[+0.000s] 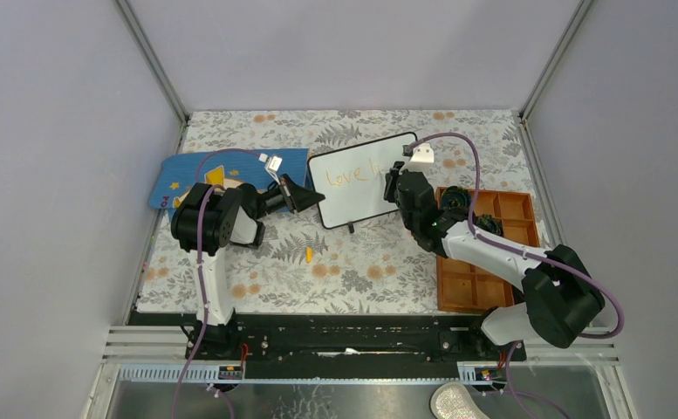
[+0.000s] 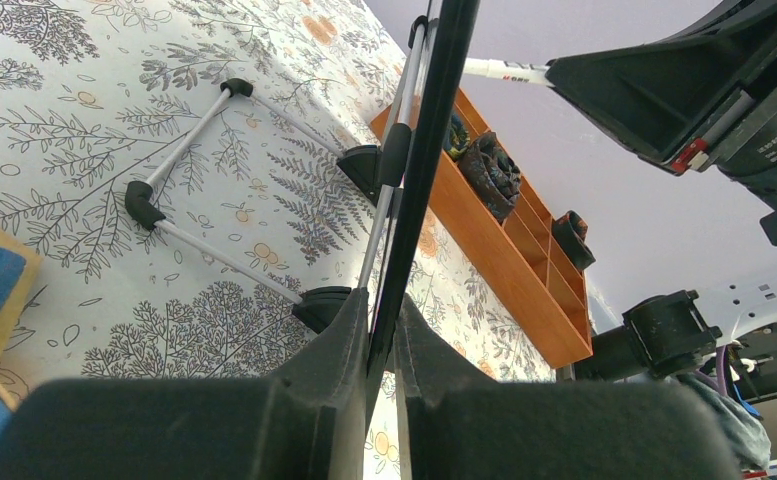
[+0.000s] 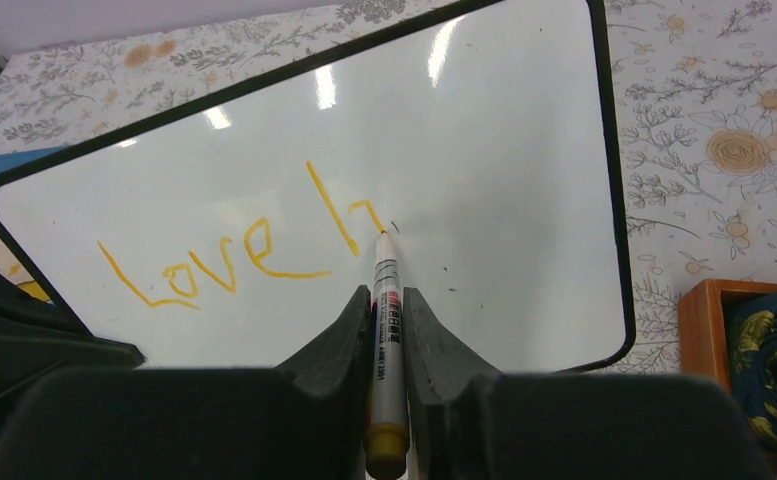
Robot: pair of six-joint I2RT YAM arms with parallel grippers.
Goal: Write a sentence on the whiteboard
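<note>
Right jaws clenched on marker (image 3: 386, 315), left jaws on whiteboard (image 3: 504, 150) edge. Sentence (image 3: 234, 262) begun, "Love h"; rightward strokes required.

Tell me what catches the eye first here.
A whiteboard stands mid-table with an unfinished orange sentence, "Love h", on it. The right gripper holds a marker with its tip at the h, while the left gripper clamps the board's left edge. An orange tray sits on the right.
</note>
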